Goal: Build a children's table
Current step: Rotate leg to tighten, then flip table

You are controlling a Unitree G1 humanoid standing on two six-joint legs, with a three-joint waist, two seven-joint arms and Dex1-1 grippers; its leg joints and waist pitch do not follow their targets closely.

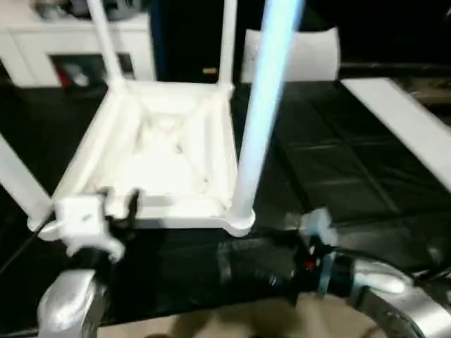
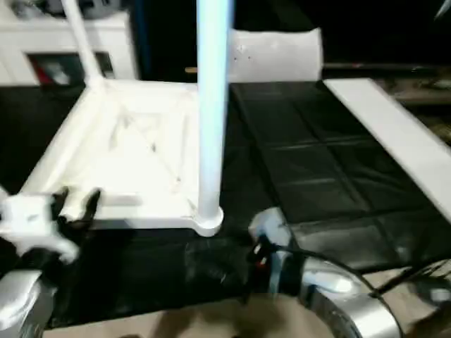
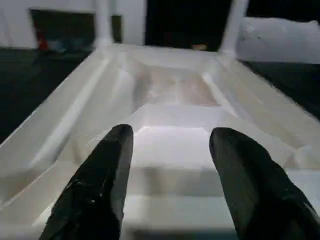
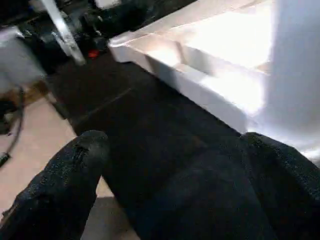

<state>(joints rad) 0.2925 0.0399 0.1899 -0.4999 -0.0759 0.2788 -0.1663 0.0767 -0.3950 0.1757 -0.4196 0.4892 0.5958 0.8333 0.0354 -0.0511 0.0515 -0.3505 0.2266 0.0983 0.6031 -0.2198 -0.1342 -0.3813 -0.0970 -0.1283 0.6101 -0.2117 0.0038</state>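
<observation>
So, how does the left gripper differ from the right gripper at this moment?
The left gripper points at the near edge of the upturned table top; the right gripper is over the black surface, beside the near right leg. The left fingers stand narrower apart than the right fingers. Both are open and hold nothing.

No readable text, labels, brand names, numbers or signs anywhere in these views, the upturned white children's table (image 1: 169,151) bore no markings, the black worktop (image 1: 338,176) carried no lettering
</observation>
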